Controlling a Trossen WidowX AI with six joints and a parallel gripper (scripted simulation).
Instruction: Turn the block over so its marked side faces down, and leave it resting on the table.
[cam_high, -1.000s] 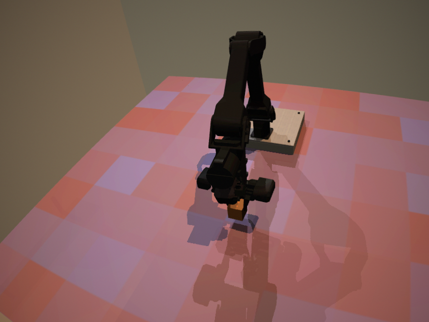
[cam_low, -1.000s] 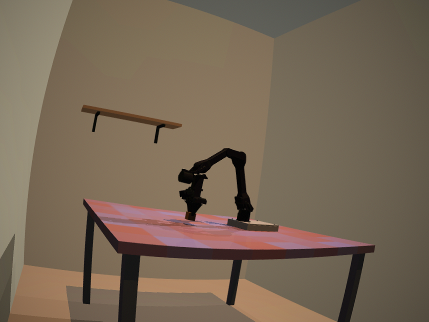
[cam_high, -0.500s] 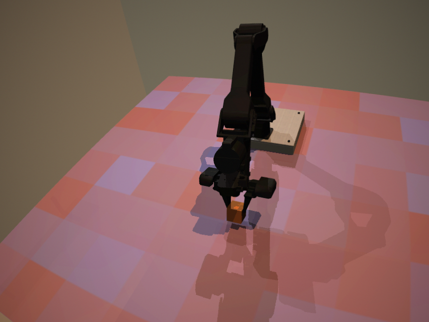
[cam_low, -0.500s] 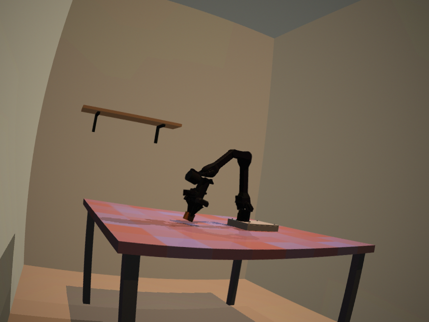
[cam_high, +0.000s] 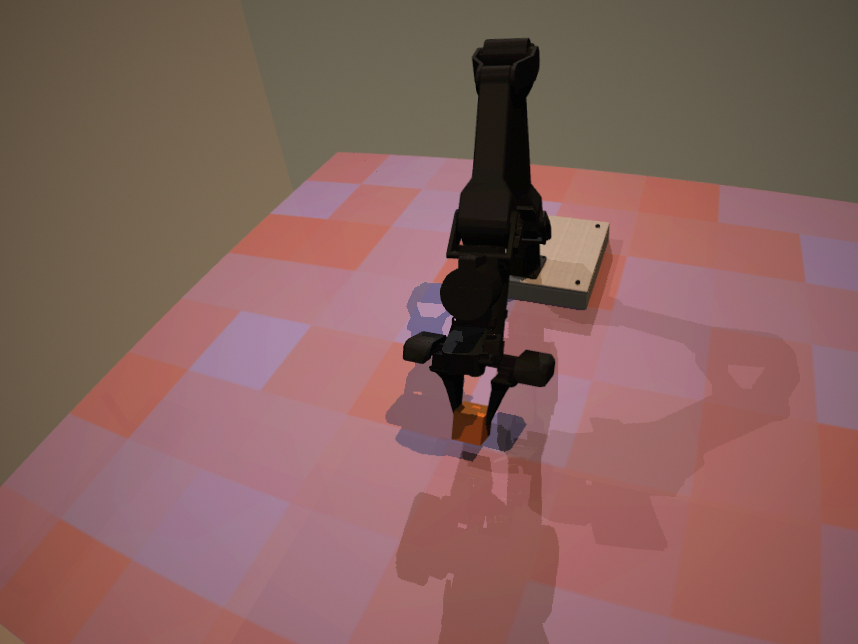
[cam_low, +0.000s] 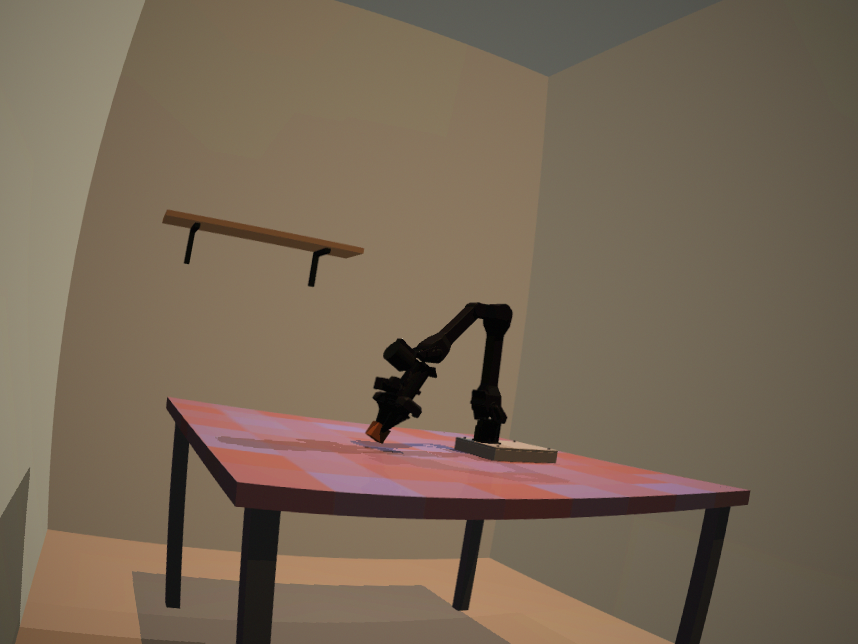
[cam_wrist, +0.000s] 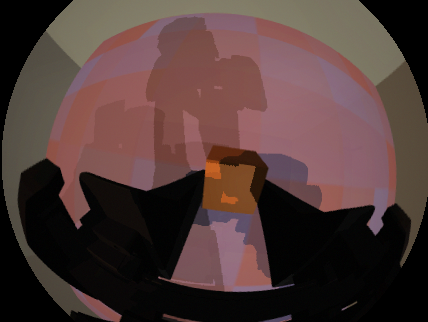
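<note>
claw: the gripper (cam_high: 471, 410) is clamped on the orange block (cam_high: 469, 424), one finger on each side, so it's got a proper pinch on it

block position: sitting right between the fingertips, tilted; in the exterior view the block (cam_low: 377, 431) looks lifted just off the table (cam_low: 291, 485), with the claw angled down and away from the arm's base

block marking: from the wrist view the block (cam_wrist: 230, 188) shows a brighter orange patch on the face toward the camera, but honestly I can't tell if that's the mark or just lighting

progress: I'd say the grab is done and the flip is partway, going by the tilt. Nowhere near finished imo

what's left: finish rotating so the marked side points down, set it on the table, let go, back off

risk: my guess is a small block held at an angle could slip or land on an edge when released

behind the claw: the arm's wooden base plate (cam_high: 594, 242) is well behind it, bolted flat on the checkered top

containers: none that I can see. No bins, trays or bowls, so nothing to report inside anything

further out: a wall shelf (cam_low: 263, 234) up high, looks bare from this angle
</note>
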